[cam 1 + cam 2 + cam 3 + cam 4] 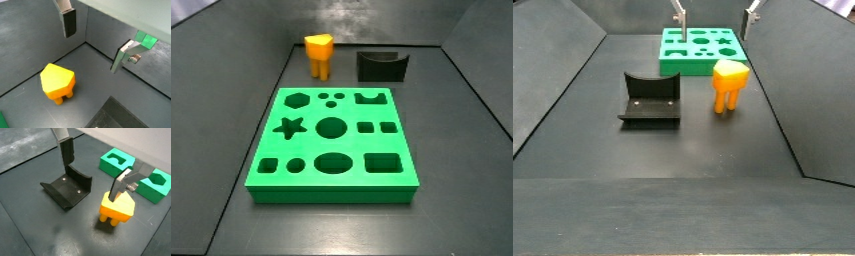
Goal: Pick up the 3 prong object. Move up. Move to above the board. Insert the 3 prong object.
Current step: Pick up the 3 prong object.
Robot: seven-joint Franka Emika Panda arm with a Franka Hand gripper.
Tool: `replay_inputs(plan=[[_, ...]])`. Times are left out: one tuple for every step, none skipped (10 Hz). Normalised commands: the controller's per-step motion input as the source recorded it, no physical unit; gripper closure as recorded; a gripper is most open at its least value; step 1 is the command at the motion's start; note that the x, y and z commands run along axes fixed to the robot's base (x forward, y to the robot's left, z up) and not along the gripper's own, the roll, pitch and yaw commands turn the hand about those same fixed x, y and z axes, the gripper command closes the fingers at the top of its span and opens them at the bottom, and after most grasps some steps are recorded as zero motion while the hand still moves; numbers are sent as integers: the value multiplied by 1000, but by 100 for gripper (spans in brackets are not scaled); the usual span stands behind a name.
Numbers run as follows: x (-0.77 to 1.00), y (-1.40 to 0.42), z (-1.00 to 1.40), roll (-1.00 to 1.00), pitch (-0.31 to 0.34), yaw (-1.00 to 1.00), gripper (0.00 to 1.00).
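End effector [93, 170] hangs wide open above the upright, unlabelled 3 prong object [117, 209], near the board [334, 142].

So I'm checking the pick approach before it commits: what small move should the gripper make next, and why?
Probably descend straight over the 3 prong object. The gripper hangs open above the floor, nothing between its fingers, and the orange piece stands upright and free, apart from the fixture and the board.
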Motion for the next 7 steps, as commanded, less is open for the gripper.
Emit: replay_inputs(plan=[[0, -26, -29, 44, 26, 0, 0], [-111, -517, -143, 0, 0, 414, 0], [-234, -323, -86, 4, 0, 780, 0], [-220, -223, -63, 3, -59, 946, 0], [-243, -174, -140, 46, -59, 937, 0], [-306, -160, -231, 110, -74, 883, 0], [-477, -226, -263, 164, -119, 629, 0]])
